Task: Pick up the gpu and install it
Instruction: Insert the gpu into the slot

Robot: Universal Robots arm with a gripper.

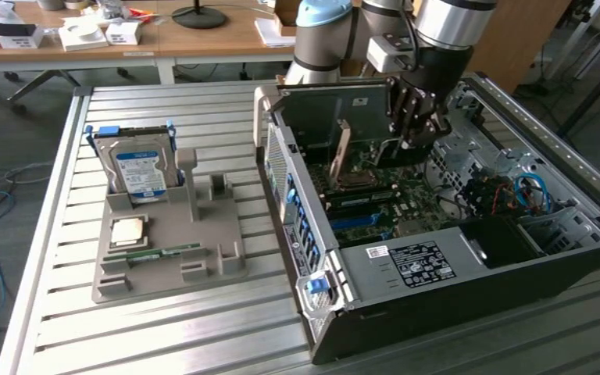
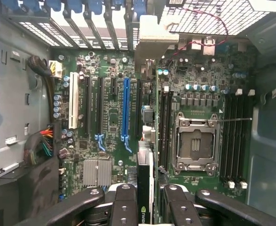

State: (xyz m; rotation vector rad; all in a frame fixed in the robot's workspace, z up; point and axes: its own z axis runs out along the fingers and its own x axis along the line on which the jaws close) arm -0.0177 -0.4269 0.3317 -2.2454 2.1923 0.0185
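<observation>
Your gripper is down inside the open case, jaws clamped on the gpu at the end away from its bracket. You see the card standing on edge over the motherboard, its flat face toward the exterior camera and its bracket end at the case's rear wall. From the wrist you look along the gpu edge-on between the two fingers, with the blue slot on one side and the CPU socket on the other. You cannot tell whether the card's lower edge is in a slot. On the exterior view's left, the hard drive stands in the grey holder on the table, well apart.
</observation>
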